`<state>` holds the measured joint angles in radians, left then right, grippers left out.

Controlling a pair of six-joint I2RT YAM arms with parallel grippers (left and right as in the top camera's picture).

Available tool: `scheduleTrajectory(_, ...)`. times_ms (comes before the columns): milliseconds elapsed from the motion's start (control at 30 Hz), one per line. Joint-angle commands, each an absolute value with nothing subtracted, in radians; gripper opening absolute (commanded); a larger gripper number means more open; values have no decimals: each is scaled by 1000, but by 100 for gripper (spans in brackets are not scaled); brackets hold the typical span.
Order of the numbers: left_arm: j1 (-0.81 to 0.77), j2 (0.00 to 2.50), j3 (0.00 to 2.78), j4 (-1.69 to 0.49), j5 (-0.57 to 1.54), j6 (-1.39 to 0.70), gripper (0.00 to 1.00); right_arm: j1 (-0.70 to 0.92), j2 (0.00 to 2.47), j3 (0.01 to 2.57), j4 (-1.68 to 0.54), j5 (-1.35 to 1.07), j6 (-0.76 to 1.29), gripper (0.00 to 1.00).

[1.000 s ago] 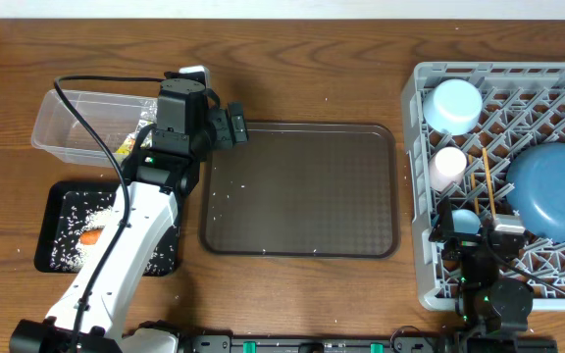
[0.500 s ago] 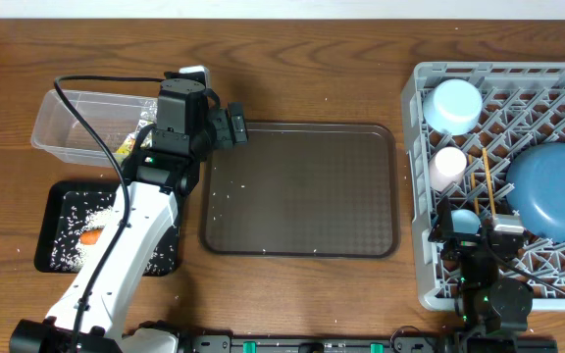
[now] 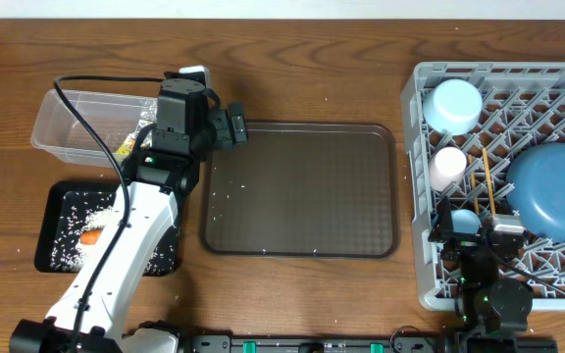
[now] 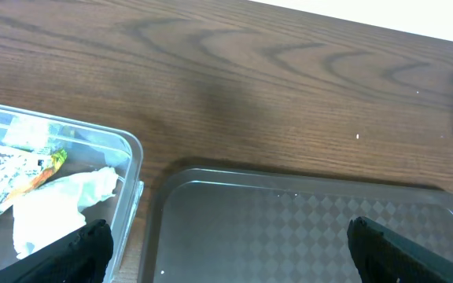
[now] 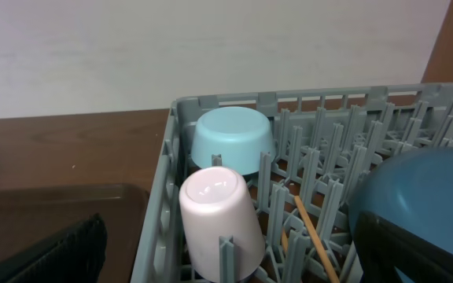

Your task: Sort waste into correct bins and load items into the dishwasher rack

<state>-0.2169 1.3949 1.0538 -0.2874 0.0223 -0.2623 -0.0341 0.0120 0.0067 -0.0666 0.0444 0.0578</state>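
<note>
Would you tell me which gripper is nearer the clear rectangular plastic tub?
Left. The left gripper hovers just beside the tub; the right gripper is far away over the grey plastic rack.

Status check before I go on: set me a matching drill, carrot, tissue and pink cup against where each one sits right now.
Things:
1. carrot
2. tissue
3. pink cup

Places:
A. in the grey rack
B. in the clear tub
C. in the black tray, among the rice

Pairs: 1-C, 2-B, 3-A
</note>
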Motion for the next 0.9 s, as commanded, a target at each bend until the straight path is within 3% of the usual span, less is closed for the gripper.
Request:
scheduleTrajectory(0,-213,1387,1053,-287,14,-264,98,-14,5,5,-69,52,70,99)
scheduleTrajectory(600,-213,1374,1053,-287,14,-264,98,-14,5,5,-69,52,70,99)
scheduleTrajectory(867,-213,1213,1051,-290,14,-264,98,-14,5,5,-69,52,70,99)
